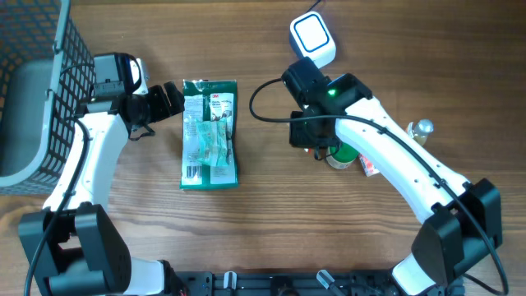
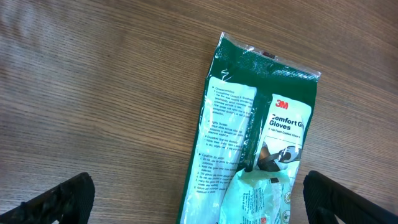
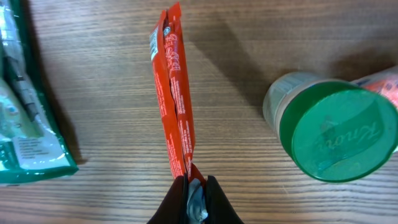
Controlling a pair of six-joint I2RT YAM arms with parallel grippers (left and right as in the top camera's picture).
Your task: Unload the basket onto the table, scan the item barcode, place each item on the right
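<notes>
Red foil shows edge-on in the right gripper [image 3: 196, 188], whose two black fingers are pinched together on the top end of one flat red foil packet [image 3: 175, 93]. The packet slants down toward the wooden table [image 1: 263, 238]. At 2 o'clock from those fingers, near but apart, stands one pale plastic jar with a round green lid [image 3: 339, 127]. A white-and-red wrapper peeks out behind it. At 9 o'clock lies one flat green plastic glove pack [image 1: 209, 133], with a strip of bare wood between it and the packet.

In the overhead view, one white device with a glowing square face [image 1: 313, 36] sits at 12 o'clock from the right wrist. The left gripper [image 1: 171, 100] has its jaws wide apart and holds nothing. It sits just beside the pack's upper left corner. One dark wire basket [image 1: 70, 57] is at its 9 o'clock, cut off by the frame's left edge. Bare wood lies open at 6 o'clock of the pack and between the two arms.
</notes>
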